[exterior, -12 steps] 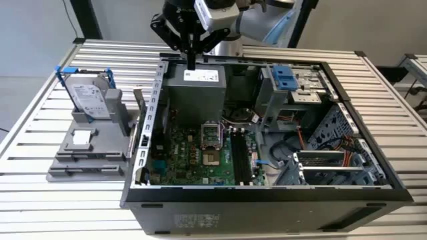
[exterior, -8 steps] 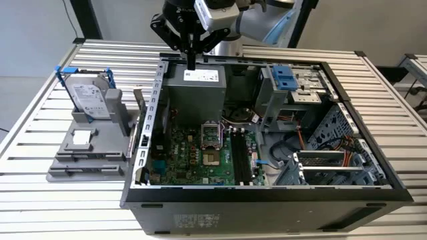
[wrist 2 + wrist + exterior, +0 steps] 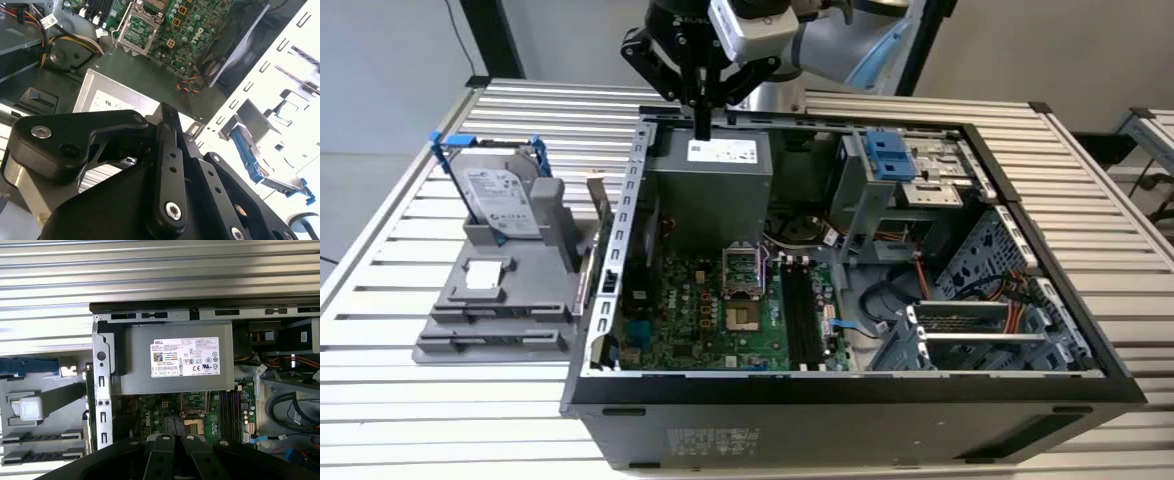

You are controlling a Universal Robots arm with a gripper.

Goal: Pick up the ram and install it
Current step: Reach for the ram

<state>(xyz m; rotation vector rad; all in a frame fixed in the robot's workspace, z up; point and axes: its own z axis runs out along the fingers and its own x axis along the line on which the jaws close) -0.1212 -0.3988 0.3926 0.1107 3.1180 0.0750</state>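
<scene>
My gripper (image 3: 704, 128) hangs over the back edge of the open computer case (image 3: 1067, 330), above the grey power supply (image 3: 707, 175). Its black fingers (image 3: 168, 125) are pressed together with nothing between them. The ram (image 3: 600, 212) is a thin dark stick standing on edge in the grey holder (image 3: 494, 300), just outside the case wall on the exterior view's left. It lies below the gripper and towards the exterior view's left, apart from it. In the first wrist view the ram (image 3: 88, 390) shows edge-on as a narrow green strip. Black memory slots (image 3: 801, 310) lie on the green motherboard (image 3: 694, 320).
A silver hard drive in a blue frame (image 3: 494, 185) stands upright on the grey holder. Inside the case are a bare processor socket (image 3: 743, 270), cables and a blue-tabbed drive cage (image 3: 894, 165). The slatted metal table (image 3: 427, 410) stretches all around.
</scene>
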